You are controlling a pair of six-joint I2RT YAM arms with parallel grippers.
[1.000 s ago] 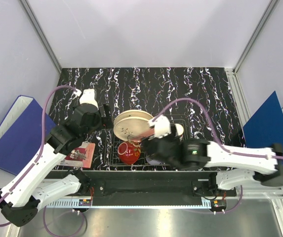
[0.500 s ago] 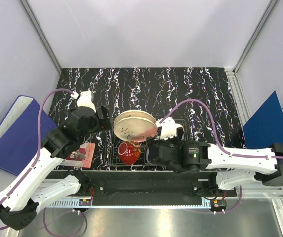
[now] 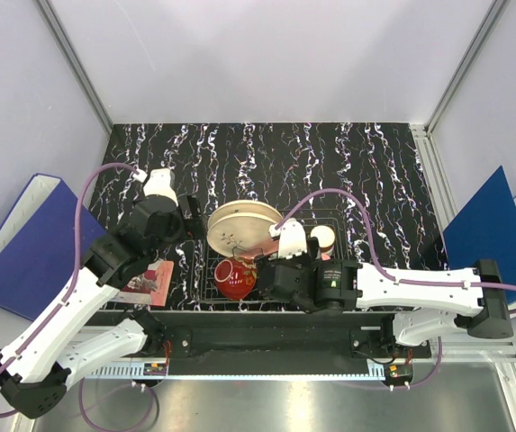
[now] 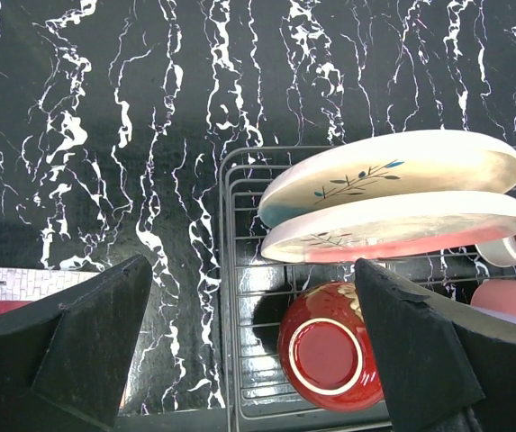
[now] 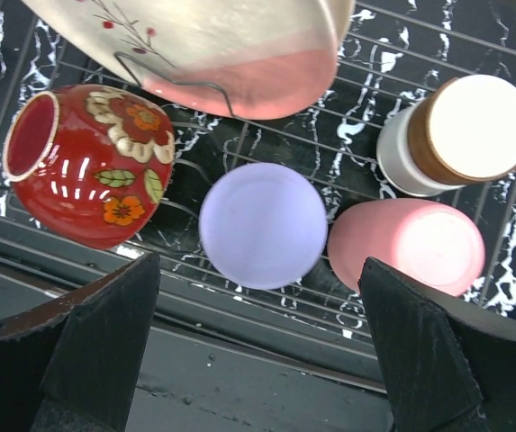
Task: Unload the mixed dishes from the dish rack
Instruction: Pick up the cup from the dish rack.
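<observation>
Still fully loaded, the dish rack (image 4: 229,225) sits low and centre in the overhead view. Two plates, the blue-tinted plate (image 4: 393,169) and the pink-tinted plate (image 4: 402,225), lean together at its far side. The red bowl-cup (image 5: 91,166) lies on its side at the near left, and the lilac tumbler (image 5: 259,225), pink tumbler (image 5: 406,247) and brown-cream cup (image 5: 460,130) stand to its right.

Over the past second my right arm has moved lower over the rack. My right gripper (image 5: 259,270) now hangs directly above the lilac tumbler with its fingers spread wide and nothing in them. I read that as lining up a first pick. Nothing has left the rack yet.

My left gripper (image 4: 250,270) has barely shifted. It hovers beside the rack's left edge with its fingers apart and empty.

A red printed card (image 3: 149,281) lies at the left of the black white-veined tabletop (image 3: 330,162). Blue binders (image 3: 23,243) lean against pale walls (image 3: 267,54) on both sides.
</observation>
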